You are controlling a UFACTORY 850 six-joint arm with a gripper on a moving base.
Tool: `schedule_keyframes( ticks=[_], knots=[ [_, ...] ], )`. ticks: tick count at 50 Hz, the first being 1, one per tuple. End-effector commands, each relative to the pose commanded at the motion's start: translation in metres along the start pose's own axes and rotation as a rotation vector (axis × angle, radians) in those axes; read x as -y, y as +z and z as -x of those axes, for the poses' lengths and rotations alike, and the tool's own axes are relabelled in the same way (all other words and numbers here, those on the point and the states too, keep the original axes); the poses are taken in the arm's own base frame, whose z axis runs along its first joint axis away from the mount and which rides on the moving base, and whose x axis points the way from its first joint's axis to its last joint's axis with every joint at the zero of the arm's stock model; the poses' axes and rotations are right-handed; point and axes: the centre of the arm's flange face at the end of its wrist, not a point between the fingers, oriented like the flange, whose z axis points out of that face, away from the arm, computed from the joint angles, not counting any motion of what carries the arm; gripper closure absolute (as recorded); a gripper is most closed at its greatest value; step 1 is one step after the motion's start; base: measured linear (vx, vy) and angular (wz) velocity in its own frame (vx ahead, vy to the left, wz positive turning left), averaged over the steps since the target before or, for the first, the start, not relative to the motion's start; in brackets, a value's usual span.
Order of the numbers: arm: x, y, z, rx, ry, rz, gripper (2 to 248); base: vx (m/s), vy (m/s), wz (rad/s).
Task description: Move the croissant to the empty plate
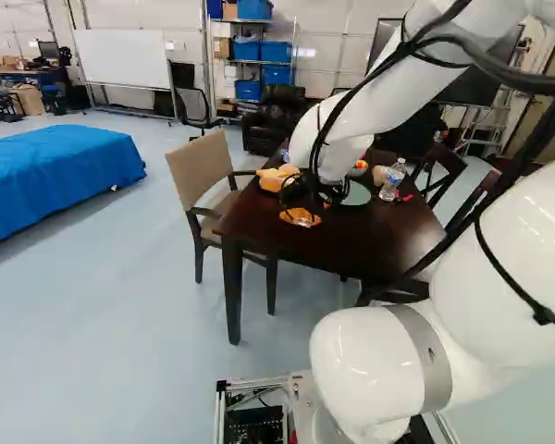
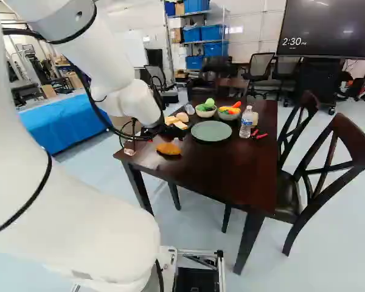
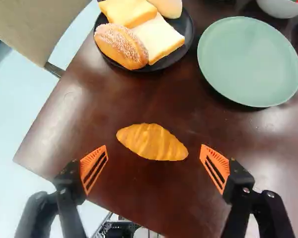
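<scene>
A lab or workshop room
Left base view: whiteboard (image 1: 120, 57) at upper left, blue bins (image 1: 277, 52) on shelves at top centre; right base view: big screen (image 2: 328, 27) at upper right, robot arm (image 2: 67, 207) at left.

The white arm (image 1: 370, 92) reached over a dark wooden table (image 1: 379, 236), its black gripper (image 1: 322, 191) near the croissant (image 1: 301, 217). The green plate (image 1: 358, 195) lay partly hidden behind the wrist, a water bottle (image 1: 392, 180) upright beside it. A beige-backed armchair (image 1: 200, 168) stood at the table's left side. At the view's left spread a blue cloth (image 1: 55, 176); farther back stood a whiteboard (image 1: 125, 57) and blue bins (image 1: 277, 52) on shelving.
</scene>
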Motion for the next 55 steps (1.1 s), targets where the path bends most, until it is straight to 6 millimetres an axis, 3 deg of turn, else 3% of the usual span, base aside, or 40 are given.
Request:
schedule_keyframes(
  ticks=[35,55],
  knots=[
    [-0.006,-0.028,-0.019,0.151,0.015,0.008,3,0.0,0.0,0.0],
    [-0.009,-0.016,-0.033,0.279,0.02,0.01,3,0.0,0.0,0.0]
  ],
)
